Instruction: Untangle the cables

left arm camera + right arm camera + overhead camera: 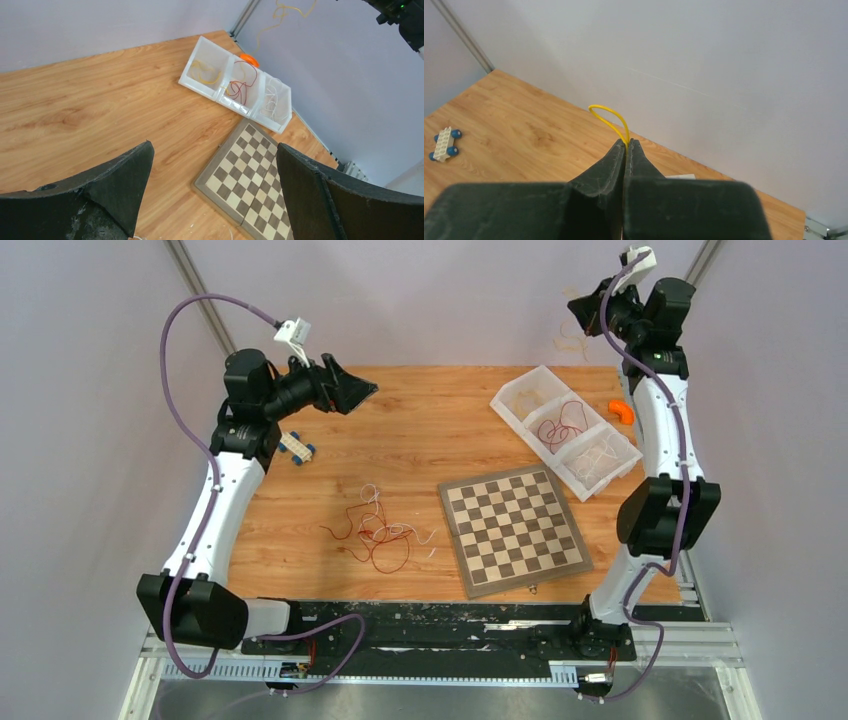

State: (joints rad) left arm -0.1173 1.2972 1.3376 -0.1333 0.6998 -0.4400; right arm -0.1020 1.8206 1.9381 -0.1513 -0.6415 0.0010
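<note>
A tangle of thin red and white cables (378,530) lies on the wooden table left of the chessboard. My right gripper (625,143) is shut on a yellow cable (609,118), raised high at the back right (585,312); the cable hangs against the wall (282,12). A white three-part tray (503,403) holds yellow (204,76), red (241,85) and white (275,97) cables, one colour per part. My left gripper (352,392) is open and empty, held above the table's back left; its dark fingers (120,180) frame the chessboard.
A chessboard (514,528) lies at the front right of the table. A small white toy car with blue wheels (298,447) sits near the left arm. An orange object (622,410) lies behind the tray by the right arm.
</note>
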